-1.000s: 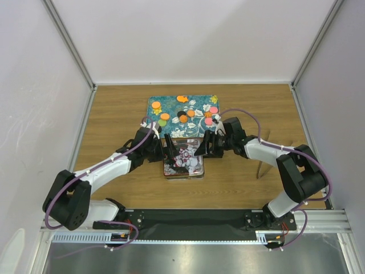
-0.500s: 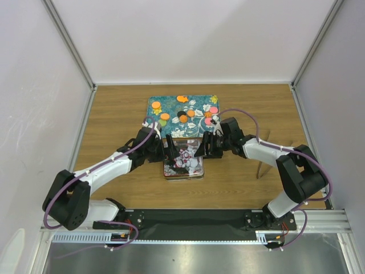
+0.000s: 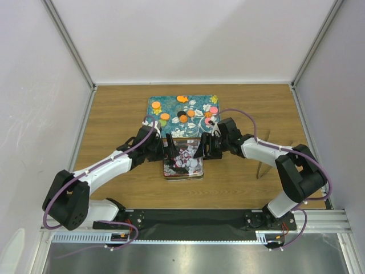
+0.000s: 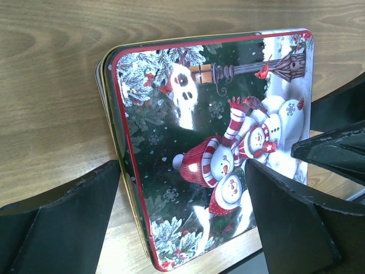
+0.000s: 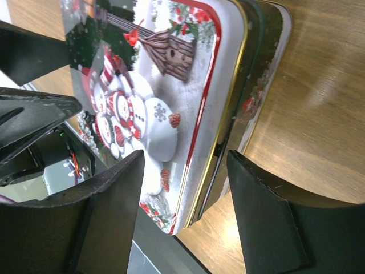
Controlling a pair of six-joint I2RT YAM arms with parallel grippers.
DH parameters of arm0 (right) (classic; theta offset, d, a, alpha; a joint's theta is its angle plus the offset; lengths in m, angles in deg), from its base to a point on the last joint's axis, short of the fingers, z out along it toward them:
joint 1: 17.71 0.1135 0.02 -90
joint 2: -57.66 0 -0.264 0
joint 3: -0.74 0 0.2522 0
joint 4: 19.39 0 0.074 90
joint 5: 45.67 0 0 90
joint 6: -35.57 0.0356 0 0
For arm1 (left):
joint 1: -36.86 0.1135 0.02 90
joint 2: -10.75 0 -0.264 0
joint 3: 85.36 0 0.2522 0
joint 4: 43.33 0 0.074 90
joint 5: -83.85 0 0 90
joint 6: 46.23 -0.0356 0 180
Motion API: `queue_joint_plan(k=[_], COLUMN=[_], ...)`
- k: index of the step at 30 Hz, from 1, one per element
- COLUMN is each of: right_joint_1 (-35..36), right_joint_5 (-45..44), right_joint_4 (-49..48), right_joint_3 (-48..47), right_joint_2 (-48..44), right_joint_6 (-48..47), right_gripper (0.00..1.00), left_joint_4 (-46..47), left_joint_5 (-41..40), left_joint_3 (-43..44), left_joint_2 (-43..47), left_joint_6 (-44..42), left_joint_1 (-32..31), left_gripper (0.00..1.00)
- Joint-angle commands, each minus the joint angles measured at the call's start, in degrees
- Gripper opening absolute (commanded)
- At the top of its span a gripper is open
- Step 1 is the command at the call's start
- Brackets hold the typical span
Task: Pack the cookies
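Observation:
Several cookies, orange, green, pink and dark brown, lie on the teal flowered tray at the back. In front of it stands a square tin with a snowman lid, which also shows in the left wrist view and the right wrist view. The lid sits slightly askew, with a dark gap above the base. My left gripper is open, its jaws astride the tin's left edge. My right gripper is open, astride the tin's right edge.
A thin brown object stands on the wooden table beside my right forearm. White walls with metal posts close in the left, right and back. The arm bases and a black rail run along the near edge.
My right gripper has slid a little to the left, closer over the tin's right edge. The left gripper and the tin have hardly moved.

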Motion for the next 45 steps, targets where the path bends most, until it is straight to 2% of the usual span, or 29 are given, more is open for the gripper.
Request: queue_joint_plan(k=[1, 7, 9, 12, 31, 38, 45], right_joint_1=[0.33, 0.86, 0.95, 0.95, 1.04, 1.04, 0.77], right_joint_5=[-1.27, -2.32, -2.50, -2.76, -2.68, -0.22, 2.33], right_joint_4=[0.61, 0.79, 0.88, 0.96, -0.44, -5.09, -11.33], right_joint_3=[-2.25, -2.16, -2.25, -2.16, -0.41, 3.02, 7.94], right_joint_2=[0.34, -0.01, -0.19, -0.19, -0.19, -0.36, -0.80], right_joint_6=[-1.08, -1.16, -1.16, -1.16, -0.73, 0.86, 2.61], right_gripper=[0.64, 0.63, 0.57, 0.53, 0.52, 0.49, 0.51], left_joint_4=[0.30, -0.40, -0.58, -0.93, -0.23, 0.74, 2.41], left_joint_5=[0.20, 0.46, 0.46, 0.46, 1.87, 1.43, 0.64], left_joint_3=[2.97, 3.76, 3.85, 4.11, 4.03, 3.50, 1.74], left_joint_2=[1.18, 1.00, 1.00, 1.09, -1.10, -3.13, -4.36], left_joint_6=[-1.24, -1.24, -1.16, -1.16, -1.51, -0.46, 0.69], left_joint_1=[-0.50, -0.42, -0.42, -0.50, -0.50, -0.50, -0.59], left_gripper=[0.96, 0.96, 0.96, 0.95, 0.97, 0.97, 0.97])
